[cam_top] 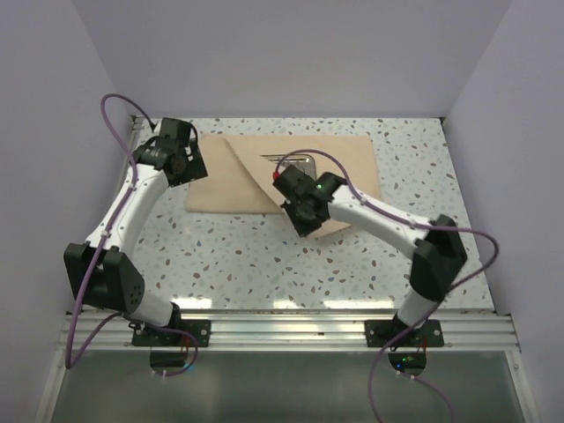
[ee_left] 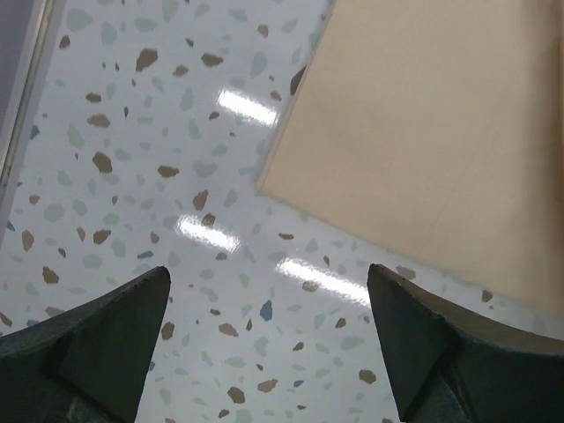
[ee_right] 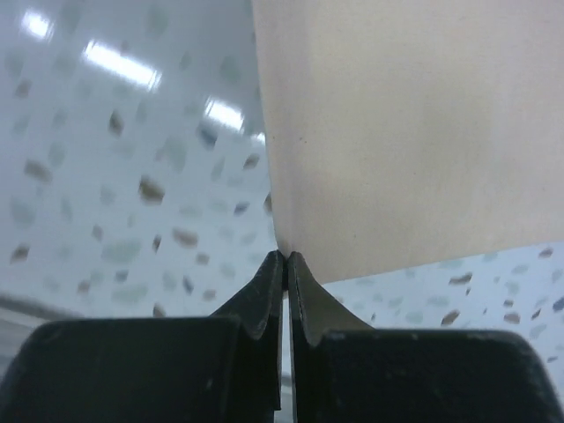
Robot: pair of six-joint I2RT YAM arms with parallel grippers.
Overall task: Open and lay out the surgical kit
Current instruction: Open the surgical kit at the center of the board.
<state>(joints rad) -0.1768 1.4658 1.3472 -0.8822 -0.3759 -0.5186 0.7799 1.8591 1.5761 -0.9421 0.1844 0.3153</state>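
Note:
The tan cloth wrap [cam_top: 264, 172] lies partly unfolded at the back of the table. Slim metal instruments [cam_top: 295, 160] show on it near its middle. My right gripper [cam_top: 302, 220] is shut on the near corner of the wrap [ee_right: 388, 115], pinching it at the fingertips [ee_right: 284, 257] and holding that flap lifted toward the front. My left gripper [cam_top: 181, 159] hangs open and empty over the table beside the wrap's left edge [ee_left: 423, 132], not touching it. A steel tray shows.
The speckled table [cam_top: 264, 256] extends in front of the wrap. White walls close the left, back and right sides. An aluminium rail [cam_top: 291, 330] runs along the near edge by the arm bases.

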